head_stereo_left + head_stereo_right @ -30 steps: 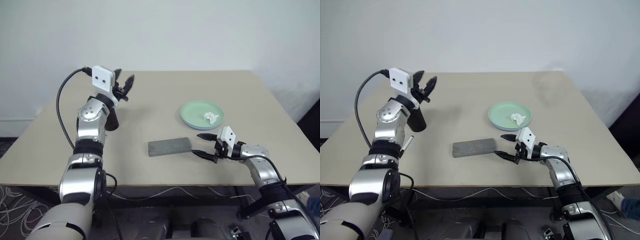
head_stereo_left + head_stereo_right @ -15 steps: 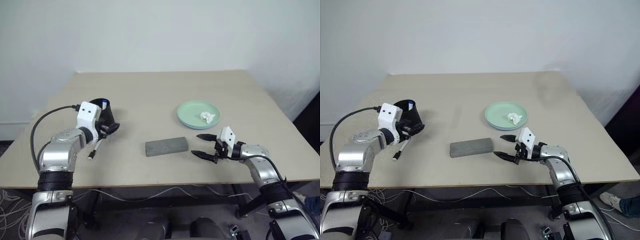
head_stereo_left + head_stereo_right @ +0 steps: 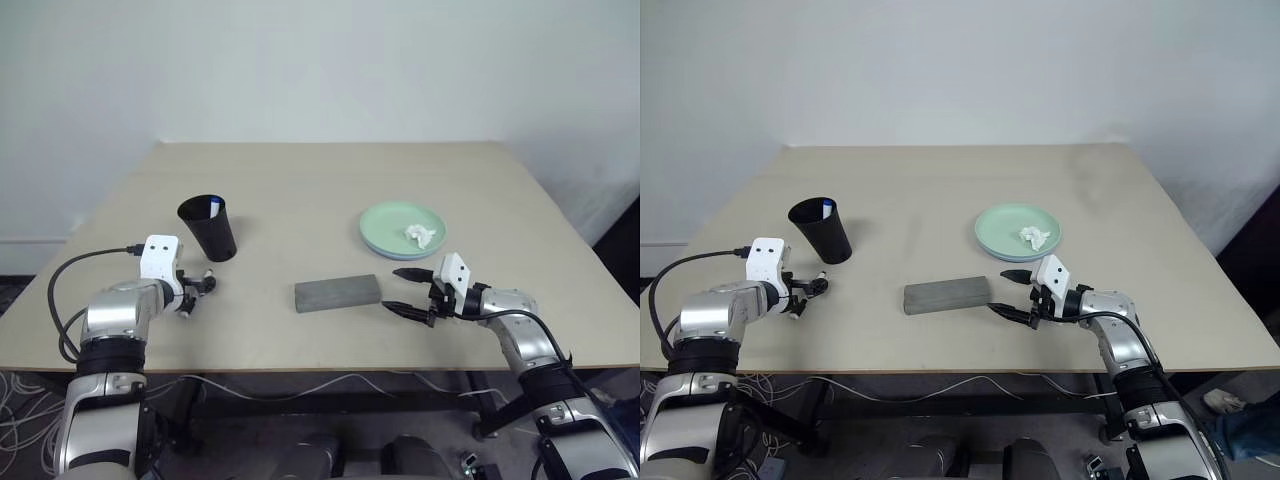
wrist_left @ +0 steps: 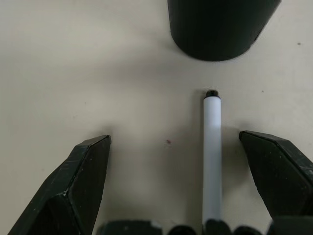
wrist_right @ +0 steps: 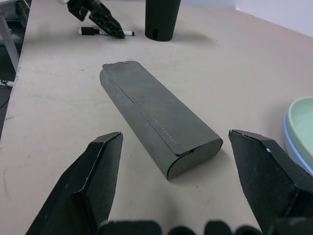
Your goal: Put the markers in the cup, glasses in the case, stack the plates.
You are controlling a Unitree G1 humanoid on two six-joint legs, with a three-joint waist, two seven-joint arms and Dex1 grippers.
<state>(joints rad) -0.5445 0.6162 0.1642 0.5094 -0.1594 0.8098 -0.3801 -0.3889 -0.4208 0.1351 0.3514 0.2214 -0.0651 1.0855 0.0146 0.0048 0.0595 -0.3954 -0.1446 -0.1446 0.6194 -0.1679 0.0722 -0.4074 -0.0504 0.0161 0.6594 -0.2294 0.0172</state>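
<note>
Markers are the job in hand, going by how things lie. One marker (image 4: 212, 156) with a white barrel and a dark tip lies flat on the surface (image 3: 330, 190), right between the spread jaws of the left gripper (image 4: 195, 166). Its long side runs the same way the jaws point, with the tip aimed at the black cup (image 3: 208, 228), which stands just past it. The marker sits closer to one jaw than the other, so I think the gripper should shift sideways a little before it squeezes. A bit of blue shows inside the cup rim, likely the other marker. The left arm is much nearer to this marker than the right arm. The right gripper (image 3: 412, 292) has its jaws spread too, holding nothing, and they point at the grey case (image 3: 338, 293), which lies closed just beside it. The plates (image 3: 403, 229) sit stacked behind.
</note>
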